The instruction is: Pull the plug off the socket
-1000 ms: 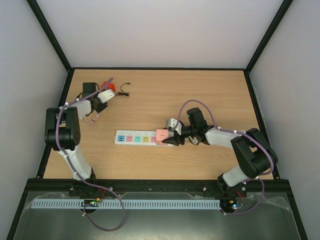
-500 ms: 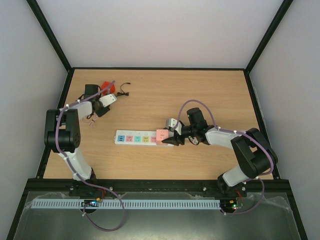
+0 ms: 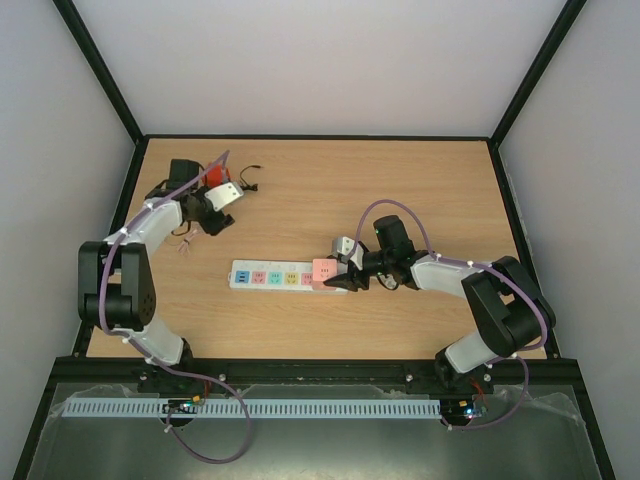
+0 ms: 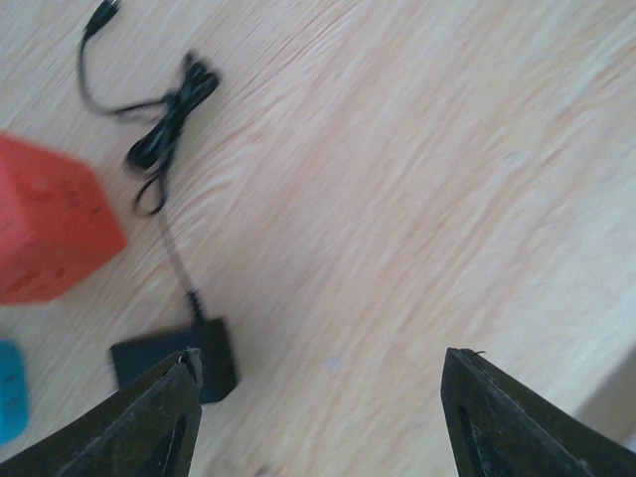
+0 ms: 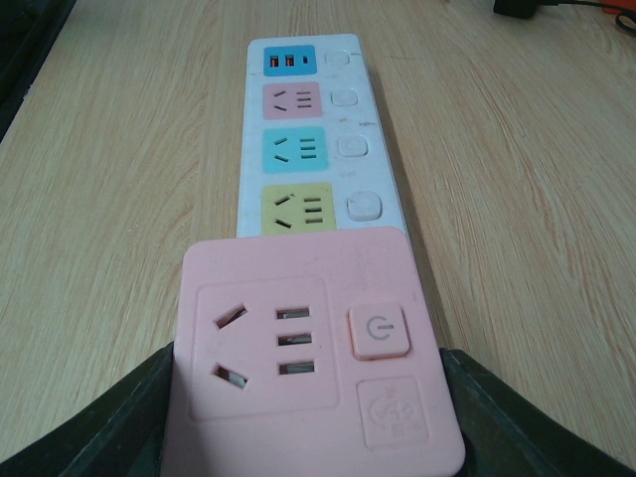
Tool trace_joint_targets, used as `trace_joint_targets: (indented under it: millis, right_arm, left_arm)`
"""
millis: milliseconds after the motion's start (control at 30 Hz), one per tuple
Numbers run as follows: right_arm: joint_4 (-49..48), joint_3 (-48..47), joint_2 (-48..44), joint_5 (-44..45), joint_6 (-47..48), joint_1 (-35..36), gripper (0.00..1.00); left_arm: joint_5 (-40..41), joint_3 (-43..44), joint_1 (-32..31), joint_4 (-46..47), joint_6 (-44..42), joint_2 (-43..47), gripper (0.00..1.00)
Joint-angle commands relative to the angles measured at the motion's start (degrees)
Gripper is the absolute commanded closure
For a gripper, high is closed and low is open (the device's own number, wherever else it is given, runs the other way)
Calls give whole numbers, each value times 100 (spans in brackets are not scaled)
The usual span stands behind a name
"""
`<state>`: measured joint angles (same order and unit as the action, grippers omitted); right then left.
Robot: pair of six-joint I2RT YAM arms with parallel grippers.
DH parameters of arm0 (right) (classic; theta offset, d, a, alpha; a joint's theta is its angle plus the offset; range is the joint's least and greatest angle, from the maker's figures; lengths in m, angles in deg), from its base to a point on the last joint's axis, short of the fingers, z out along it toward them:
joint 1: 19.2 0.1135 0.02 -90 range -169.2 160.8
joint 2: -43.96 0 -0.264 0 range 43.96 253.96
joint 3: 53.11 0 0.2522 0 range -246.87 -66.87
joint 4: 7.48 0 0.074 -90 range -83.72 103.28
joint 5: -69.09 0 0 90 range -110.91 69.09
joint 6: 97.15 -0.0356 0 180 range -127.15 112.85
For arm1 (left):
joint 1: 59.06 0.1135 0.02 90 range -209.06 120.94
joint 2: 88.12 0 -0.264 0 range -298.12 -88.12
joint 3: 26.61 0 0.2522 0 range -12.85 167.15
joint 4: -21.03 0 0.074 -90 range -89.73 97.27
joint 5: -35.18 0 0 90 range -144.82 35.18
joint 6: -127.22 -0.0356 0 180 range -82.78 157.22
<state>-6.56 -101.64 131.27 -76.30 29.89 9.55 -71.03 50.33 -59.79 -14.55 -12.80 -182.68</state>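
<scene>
Since an outlet on the power strip (image 5: 328,149) is being occupied, the pull is not being judged done: the pink cube plug on the strip is being clamped mid-table by the right gripper (image 5: 318,417), while the black plug (image 4: 50,219) is being shown lying beneath the spread, empty left gripper (image 4: 318,363).

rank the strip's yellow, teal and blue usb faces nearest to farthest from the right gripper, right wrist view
1. yellow outlet face, near end of the row
2. teal outlet face, mid-strip
3. blue USB face, far end
</scene>
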Motion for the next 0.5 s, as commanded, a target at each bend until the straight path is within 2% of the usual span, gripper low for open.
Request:
trace_joint_targets:
  millis: [0,233,467]
  right_arm:
    - [233,93,-11,372,-38,-6,63]
    - [269,139,-116,407,18,40,63]
    - [327,107,-80,410,41,57,63]
  left_arm:
    - [-708,63,-364,-676,329,358,31]
    - [-1488,-239,-1203,-873,866,560,30]
    - [-1543,-456,-1854,-886,1134,366,32]
